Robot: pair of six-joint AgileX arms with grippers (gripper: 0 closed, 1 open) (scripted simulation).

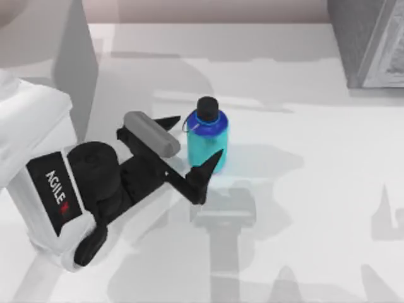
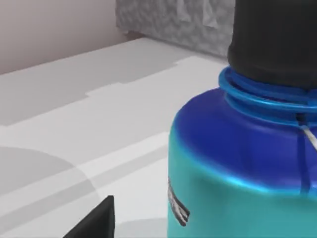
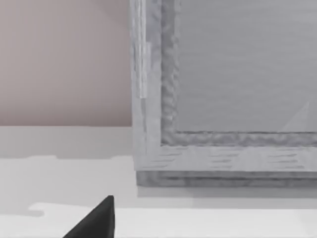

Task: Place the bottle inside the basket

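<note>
Top view overhead, left wrist view close on bottle point(image 2: 237, 163), right wrist view near basket point(image 3: 223, 99)

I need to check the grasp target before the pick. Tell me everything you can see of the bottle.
The bottle stands upright on the white table, near the centre of the top view. It has a glossy, plastic-looking cyan body, a dark blue shoulder, a round black cap and a thin loop at the neck; the left wrist view shows a small label low on its side. The left end effector is open around it, one finger on each side; contact cannot be told.
</note>
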